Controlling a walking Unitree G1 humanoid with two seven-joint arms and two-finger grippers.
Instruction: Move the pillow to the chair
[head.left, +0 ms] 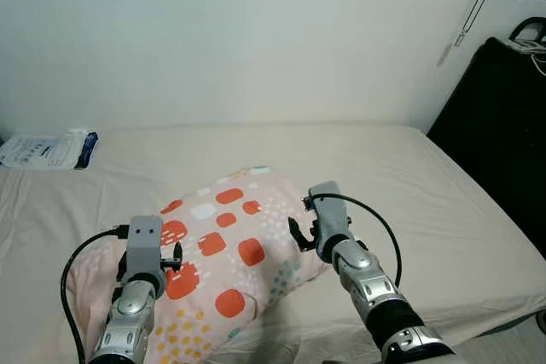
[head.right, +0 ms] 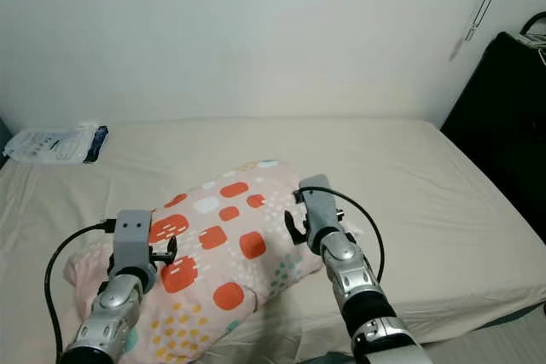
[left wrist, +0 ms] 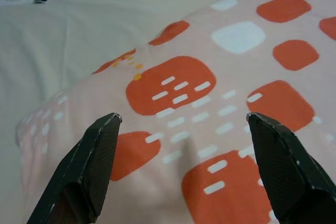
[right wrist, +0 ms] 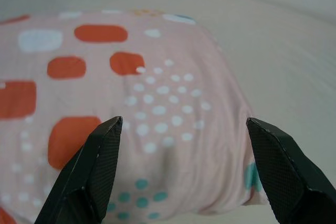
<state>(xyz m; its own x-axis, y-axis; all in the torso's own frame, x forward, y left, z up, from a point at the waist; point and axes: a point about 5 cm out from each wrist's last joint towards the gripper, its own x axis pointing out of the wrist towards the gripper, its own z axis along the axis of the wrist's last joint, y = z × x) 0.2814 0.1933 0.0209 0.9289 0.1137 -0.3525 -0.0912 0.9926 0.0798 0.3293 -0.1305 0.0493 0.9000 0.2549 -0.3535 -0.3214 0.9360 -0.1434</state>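
A pink pillow point(head.left: 223, 240) with orange, white and teal spots lies on the beige bed point(head.left: 409, 176), tilted towards me. My left gripper point(left wrist: 184, 121) is open, its two black fingers spread wide just above the pillow's left side over the orange patches. My right gripper point(right wrist: 184, 124) is open as well, its fingers straddling the pillow's right end, where the white and teal dots are. In the left eye view, the left wrist point(head.left: 143, 245) hangs over the pillow's near left part and the right wrist point(head.left: 328, 219) sits at its right edge.
A white packet with a dark blue end point(head.left: 47, 149) lies at the bed's far left by the wall. A tall black object point(head.left: 503, 125) stands past the bed's right edge. The bed's near right corner point(head.left: 512, 313) drops off.
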